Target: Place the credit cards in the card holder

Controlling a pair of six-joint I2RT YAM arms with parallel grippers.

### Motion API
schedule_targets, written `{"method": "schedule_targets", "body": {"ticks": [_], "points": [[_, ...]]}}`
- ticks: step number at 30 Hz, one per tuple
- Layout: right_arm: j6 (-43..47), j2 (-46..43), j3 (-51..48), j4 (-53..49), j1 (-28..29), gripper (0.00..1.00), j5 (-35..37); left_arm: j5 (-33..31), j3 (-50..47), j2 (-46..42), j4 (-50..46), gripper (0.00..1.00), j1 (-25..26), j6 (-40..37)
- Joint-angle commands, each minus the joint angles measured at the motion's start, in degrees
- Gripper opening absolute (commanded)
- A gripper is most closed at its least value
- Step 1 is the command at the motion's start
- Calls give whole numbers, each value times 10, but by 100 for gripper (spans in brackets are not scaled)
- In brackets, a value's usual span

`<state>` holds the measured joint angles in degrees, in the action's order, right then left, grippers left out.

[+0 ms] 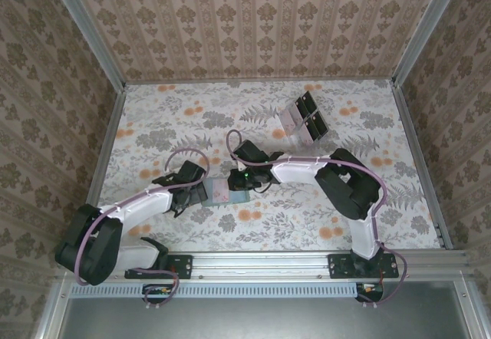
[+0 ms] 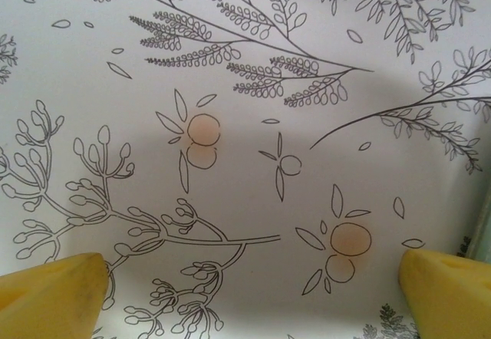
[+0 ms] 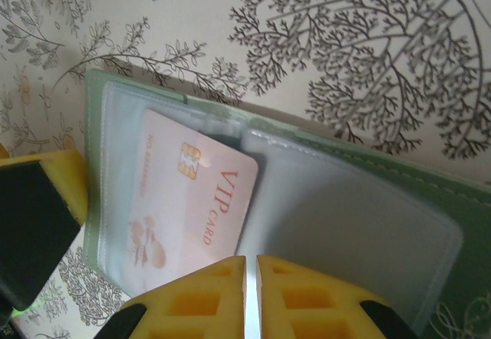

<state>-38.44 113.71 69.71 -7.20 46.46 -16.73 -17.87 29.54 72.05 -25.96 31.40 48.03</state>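
Patterned worktop [image 1: 383,139] carries the green card holder [image 3: 360,216], lying open, with one credit card [image 3: 192,201] apparently part-way into a clear pocket; I judge the step in hand to be seating that card. My right fingers [image 3: 192,304] stand almost together at the card's near edge, and I cannot tell whether they pinch anything. My left fingers [image 2: 54,293] stand wide apart over bare worktop just beside the holder. As I judge it, the next move calls for a square push along the pocket without shifting the holder.
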Motion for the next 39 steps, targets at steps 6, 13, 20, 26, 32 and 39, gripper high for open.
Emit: {"method": "schedule_targets", "body": {"ticks": [6, 13, 20, 26, 32, 39], "points": [[13, 29, 36, -24, 12, 13, -8, -2, -15, 5, 8, 100, -5, 4], [7, 47, 52, -25, 20, 13, -16, 3, -19, 6, 18, 100, -5, 1], [-7, 66, 74, -17, 25, 13, -31, 6, -20, 9, 24, 100, -5, 0], [-16, 80, 97, -12, 30, 13, -46, 10, -21, 9, 26, 100, -5, 0], [-13, 27, 63, 1, 26, 21, -31, 15, -13, 0, 19, 100, -5, -6], [-17, -18, -21, 33, 7, 32, -7, 14, 4, -37, -3, 100, -5, -16]]}}
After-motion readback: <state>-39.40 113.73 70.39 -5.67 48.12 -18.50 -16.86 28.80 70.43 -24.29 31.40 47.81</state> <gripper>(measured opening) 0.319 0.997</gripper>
